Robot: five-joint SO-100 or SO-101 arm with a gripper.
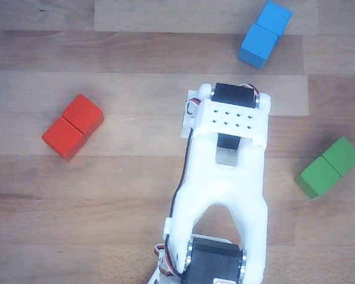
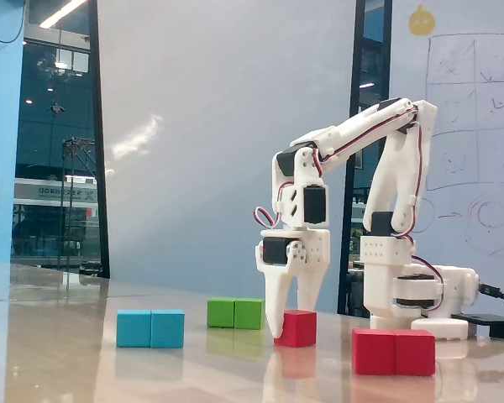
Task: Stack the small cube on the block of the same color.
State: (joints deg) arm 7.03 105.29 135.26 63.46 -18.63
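On the table, one small cube, three blocks.

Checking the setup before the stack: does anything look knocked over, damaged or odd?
Nothing stands out. The red block, blue block and green block lie flat and apart; the hand is around the small cube on the table.

Your other view is evenly and brightly lit from above: the pale wood-grain tabletop shows no glare, shadows under the blocks are faint and short, and the white plastic arm reads slightly overexposed. Your fixed view is softer and a little hazy, with ceiling strip lights reflected in the dark glass panel at left. There the glossy table surface mirrors the blocks, and a diffuse bright smear sits on the grey wall.
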